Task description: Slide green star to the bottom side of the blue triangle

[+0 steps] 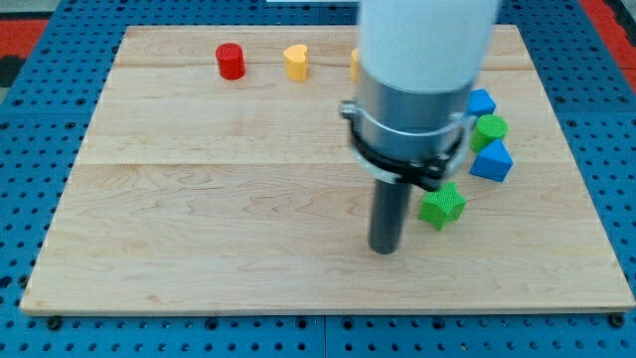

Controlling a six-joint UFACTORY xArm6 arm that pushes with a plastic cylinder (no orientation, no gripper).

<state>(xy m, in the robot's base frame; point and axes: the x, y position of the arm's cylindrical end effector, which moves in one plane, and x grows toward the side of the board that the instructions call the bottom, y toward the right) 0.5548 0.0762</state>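
Step in hand: nudge green star (441, 205) toward the view's right so it settles directly under blue triangle (492, 160). Judgement: push gently from the star's 9 o'clock face, centred, so it doesn't spin or skid past.

My tip (385, 249) is a bare rod, clamping nothing, and sits near the star's 8 o'clock, apart from it. Star lies at the triangle's 7 o'clock, close by.
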